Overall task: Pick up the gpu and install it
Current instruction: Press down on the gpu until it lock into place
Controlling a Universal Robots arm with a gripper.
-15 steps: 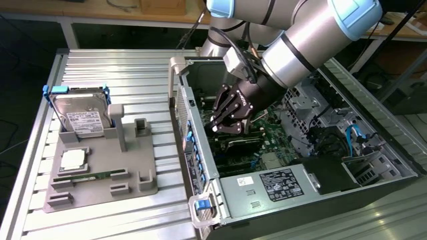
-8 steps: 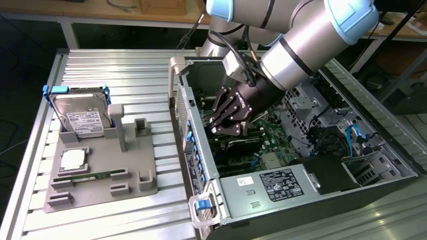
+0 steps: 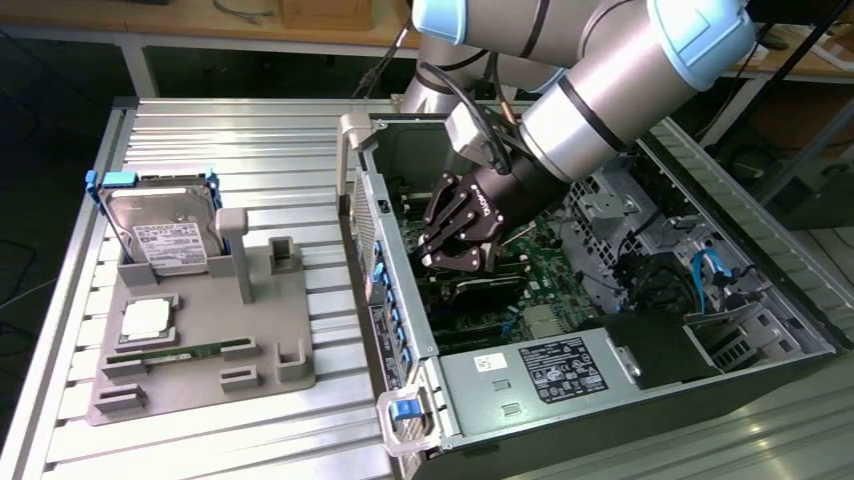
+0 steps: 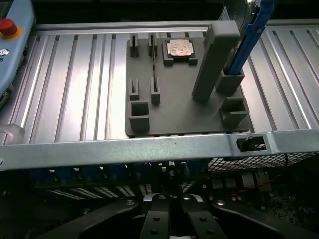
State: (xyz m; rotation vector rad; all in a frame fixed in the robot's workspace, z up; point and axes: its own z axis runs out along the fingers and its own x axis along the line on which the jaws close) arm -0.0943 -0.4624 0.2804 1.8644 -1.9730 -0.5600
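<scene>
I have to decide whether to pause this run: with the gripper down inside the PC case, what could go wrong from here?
1. The shut gripper sits low among the motherboard parts; a sideways slip might scrape them.
2. The arm passes close to the case's upper edge and could catch it.

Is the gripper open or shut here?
Shut: the gripper has its fingers pressed together, down inside the open computer case above the motherboard.
</scene>
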